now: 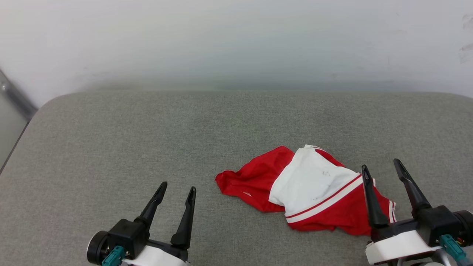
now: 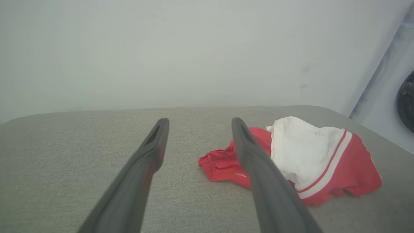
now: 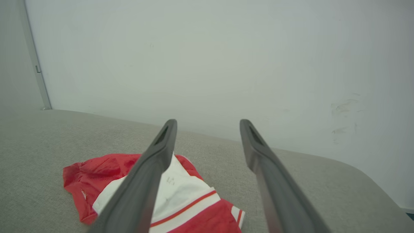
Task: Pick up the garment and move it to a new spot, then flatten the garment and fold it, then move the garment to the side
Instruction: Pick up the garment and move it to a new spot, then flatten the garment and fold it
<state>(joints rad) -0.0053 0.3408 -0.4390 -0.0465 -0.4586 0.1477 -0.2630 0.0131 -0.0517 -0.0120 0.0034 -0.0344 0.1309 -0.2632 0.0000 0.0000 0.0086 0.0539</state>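
Observation:
The garment (image 1: 310, 188) lies crumpled on the grey cushion (image 1: 147, 140), right of centre: red cloth with a white sleeve on top and red-and-white striped trim. Its chest lettering is hidden. In the left wrist view the garment (image 2: 307, 158) sits to the right of the fingers; in the right wrist view the garment (image 3: 181, 197) lies low and left, partly behind one finger. My left gripper (image 1: 176, 188) is open at the lower left, well clear of the cloth. My right gripper (image 1: 380, 164) is open at the lower right, over the garment's right edge, holding nothing.
A pale wall (image 1: 236, 44) rises behind the cushion's rounded far edge. A grey metal strip (image 1: 14, 96) runs down at the far left beside the cushion's left edge. Bare cushion stretches left of and behind the garment.

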